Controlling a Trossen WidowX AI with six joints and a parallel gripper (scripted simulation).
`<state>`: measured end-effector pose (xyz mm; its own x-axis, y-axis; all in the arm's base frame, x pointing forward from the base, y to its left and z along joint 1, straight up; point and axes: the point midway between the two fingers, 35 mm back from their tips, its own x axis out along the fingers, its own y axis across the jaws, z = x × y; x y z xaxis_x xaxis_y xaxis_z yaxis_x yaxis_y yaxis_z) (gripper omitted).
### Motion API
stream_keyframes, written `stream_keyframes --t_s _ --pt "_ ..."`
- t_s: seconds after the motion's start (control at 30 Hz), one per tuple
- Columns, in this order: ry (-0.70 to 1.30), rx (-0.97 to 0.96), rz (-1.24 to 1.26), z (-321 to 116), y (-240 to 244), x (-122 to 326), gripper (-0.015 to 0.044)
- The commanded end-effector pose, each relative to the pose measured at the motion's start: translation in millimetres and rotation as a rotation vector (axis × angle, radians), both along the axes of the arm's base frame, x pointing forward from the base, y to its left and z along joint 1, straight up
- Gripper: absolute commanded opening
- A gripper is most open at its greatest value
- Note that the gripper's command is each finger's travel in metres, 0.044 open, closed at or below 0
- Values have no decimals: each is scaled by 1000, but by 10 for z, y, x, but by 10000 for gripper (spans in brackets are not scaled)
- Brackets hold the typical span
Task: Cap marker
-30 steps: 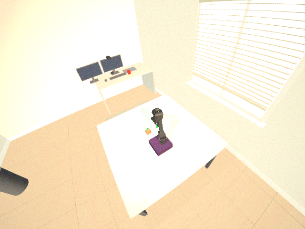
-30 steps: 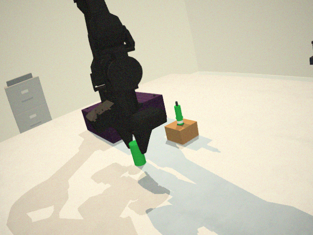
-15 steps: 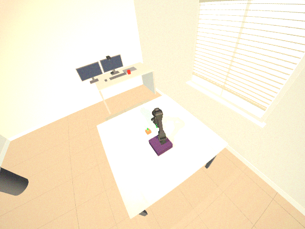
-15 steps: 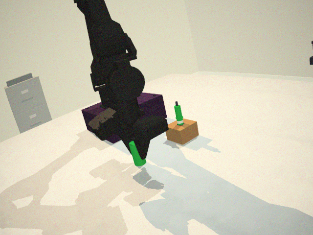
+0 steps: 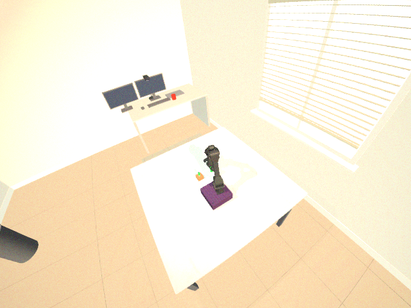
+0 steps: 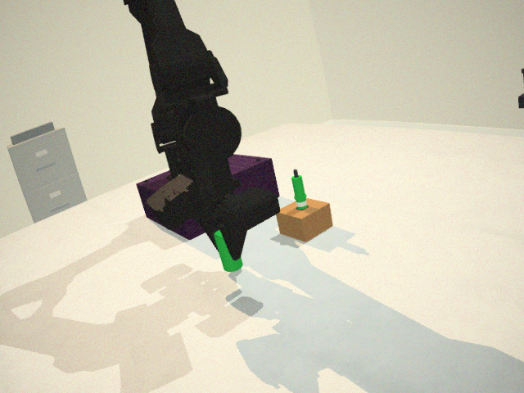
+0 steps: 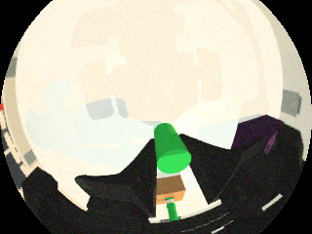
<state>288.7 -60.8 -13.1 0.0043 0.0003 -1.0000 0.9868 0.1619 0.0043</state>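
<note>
At the far left of the exterior view, a grey metal filing cabinet (image 6: 45, 169) stands against the wall, well apart from the work area. Next comes the dark purple rectangular base block (image 6: 250, 173), resting on the white table top (image 6: 422, 203) and carrying the black jointed arm (image 6: 186, 101), which leans forward and down over the table. The black parallel-jaw gripper (image 6: 230, 249) points downward, and its jaws are pinching the bright green cylindrical marker cap (image 6: 227, 252) on its upper part. The cap is tilted, with its lower end protruding below the fingertips; whether that end touches the table cannot be told, though a small shadow lies just beneath it. The wrist view confirms the cap (image 7: 171, 150) sits between the two dark fingers. To the right, near but apart from the gripper, the orange-brown cubic holder block (image 6: 305, 219) sits on the table. The green marker with a white band and dark tip (image 6: 299, 190) stands upright in its top, uncapped.
</note>
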Motion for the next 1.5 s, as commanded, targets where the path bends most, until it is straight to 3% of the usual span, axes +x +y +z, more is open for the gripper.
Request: stream_keyframes --t_s 0.0,0.6,1.47 --pt "-18 -7 -6 166 -13 53 0" --pt "-18 -8 1 541 34 37 0" --pt "-20 -2 11 859 841 -2 0"
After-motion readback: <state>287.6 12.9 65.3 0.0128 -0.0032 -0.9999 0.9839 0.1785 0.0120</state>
